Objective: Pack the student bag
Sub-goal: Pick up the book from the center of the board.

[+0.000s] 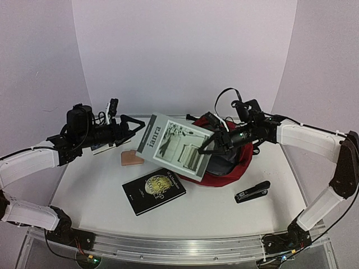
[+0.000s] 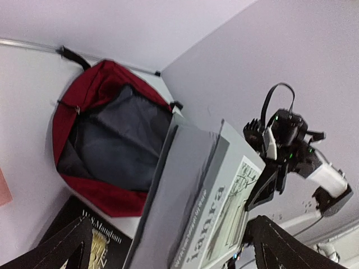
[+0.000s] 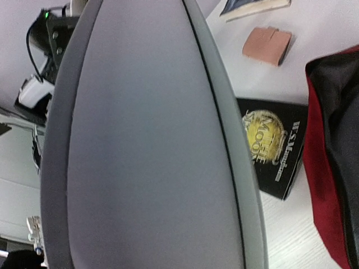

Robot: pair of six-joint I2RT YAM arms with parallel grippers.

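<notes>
The student bag point(image 1: 236, 168), dark red with grey lining, lies open at the back right of the table; its mouth point(image 2: 112, 140) faces the left wrist camera. A grey book point(image 1: 175, 144) hangs tilted in the air in front of it. My right gripper point(image 1: 206, 147) is shut on the book's right edge. In the right wrist view the book point(image 3: 146, 151) fills the frame and hides the fingers. My left gripper point(image 1: 139, 125) stands open at the book's left edge. Its fingers point(image 2: 56, 246) are spread wide on either side of the book point(image 2: 190, 196).
A black book point(image 1: 153, 190) with a gold emblem lies flat at the front centre. A tan pad point(image 1: 132, 159) sits behind it, and another book point(image 1: 104, 147) lies under my left arm. A black stapler point(image 1: 252, 191) rests right of the bag.
</notes>
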